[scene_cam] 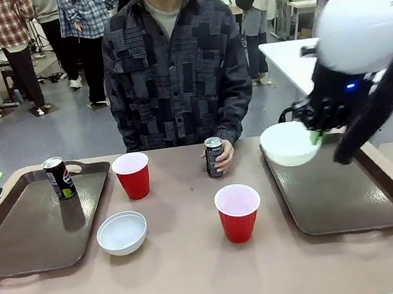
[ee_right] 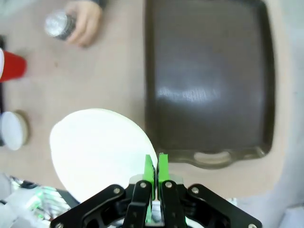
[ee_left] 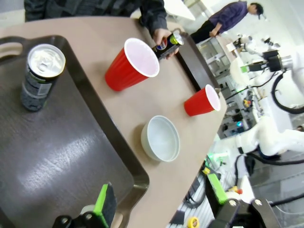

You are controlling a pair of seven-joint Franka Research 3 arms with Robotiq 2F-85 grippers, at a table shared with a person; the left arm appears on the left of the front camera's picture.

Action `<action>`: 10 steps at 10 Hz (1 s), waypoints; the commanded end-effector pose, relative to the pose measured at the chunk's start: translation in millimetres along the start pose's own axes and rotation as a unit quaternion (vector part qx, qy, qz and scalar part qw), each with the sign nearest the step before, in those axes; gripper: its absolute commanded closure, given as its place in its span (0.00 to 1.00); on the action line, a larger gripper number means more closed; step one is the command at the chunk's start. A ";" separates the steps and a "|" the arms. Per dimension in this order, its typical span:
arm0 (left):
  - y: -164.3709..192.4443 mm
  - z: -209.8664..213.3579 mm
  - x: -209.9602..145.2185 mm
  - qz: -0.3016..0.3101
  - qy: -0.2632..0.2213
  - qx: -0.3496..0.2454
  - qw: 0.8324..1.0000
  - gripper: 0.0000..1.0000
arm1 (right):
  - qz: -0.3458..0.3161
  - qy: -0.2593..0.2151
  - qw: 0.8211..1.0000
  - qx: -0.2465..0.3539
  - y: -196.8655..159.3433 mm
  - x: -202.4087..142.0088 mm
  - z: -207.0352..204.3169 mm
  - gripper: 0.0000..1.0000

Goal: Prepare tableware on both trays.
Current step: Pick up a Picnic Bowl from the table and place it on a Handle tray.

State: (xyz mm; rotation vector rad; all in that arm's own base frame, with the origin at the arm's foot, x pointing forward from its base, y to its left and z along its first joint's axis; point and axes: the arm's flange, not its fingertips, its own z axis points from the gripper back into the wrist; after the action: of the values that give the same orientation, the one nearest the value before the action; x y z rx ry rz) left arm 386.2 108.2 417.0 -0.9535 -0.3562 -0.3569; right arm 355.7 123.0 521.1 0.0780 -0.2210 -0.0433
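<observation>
Shared lab hall, grey floor (scene_cam: 50,134), standing bystanders (scene_cam: 12,41), white workbench (scene_cam: 288,62) behind

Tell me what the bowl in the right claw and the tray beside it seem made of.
The bowl: smooth opaque white with a soft sheen; plastic or glazed ceramic, cannot tell which. The tray: dark brown, probably moulded plastic, judging by its rounded raised rim, cut-out handle and dull reflections.

Left wrist cam: can (ee_left: 42,76) upright on your near tray (ee_left: 71,156), white bowl (ee_left: 160,138) on the table (ee_left: 109,26) just past its rim, 2 red cups beyond (near cup (ee_left: 130,64), far cup (ee_left: 202,100)), person's hand (ee_left: 160,36) on the 2nd can (ee_left: 169,42), left gripper (ee_left: 159,190) w/ pads spread wide, right gripper (ee_left: 244,69) way off pinching a 2nd bowl (ee_left: 235,73).
</observation>
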 end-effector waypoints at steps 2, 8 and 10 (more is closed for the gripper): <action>-0.3 1.1 0.6 -0.002 -0.008 -0.007 1.000 0.00 | -0.042 0.023 0.998 0.034 -62.6 6.6 -4.6 1.00; -0.3 1.1 0.6 -0.002 -0.008 -0.007 1.000 0.00 | -0.055 0.030 0.998 0.022 -92.9 15.5 -11.6 1.00; -0.3 1.1 0.6 -0.002 -0.008 -0.007 1.000 0.00 | -0.056 0.020 0.998 0.013 -89.8 21.8 -19.1 0.96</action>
State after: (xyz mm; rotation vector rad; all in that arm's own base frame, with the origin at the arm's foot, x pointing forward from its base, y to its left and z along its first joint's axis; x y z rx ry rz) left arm 386.2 108.2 417.0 -0.9534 -0.3563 -0.3569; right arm 374.2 34.1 502.9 0.1166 -0.1716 -0.1482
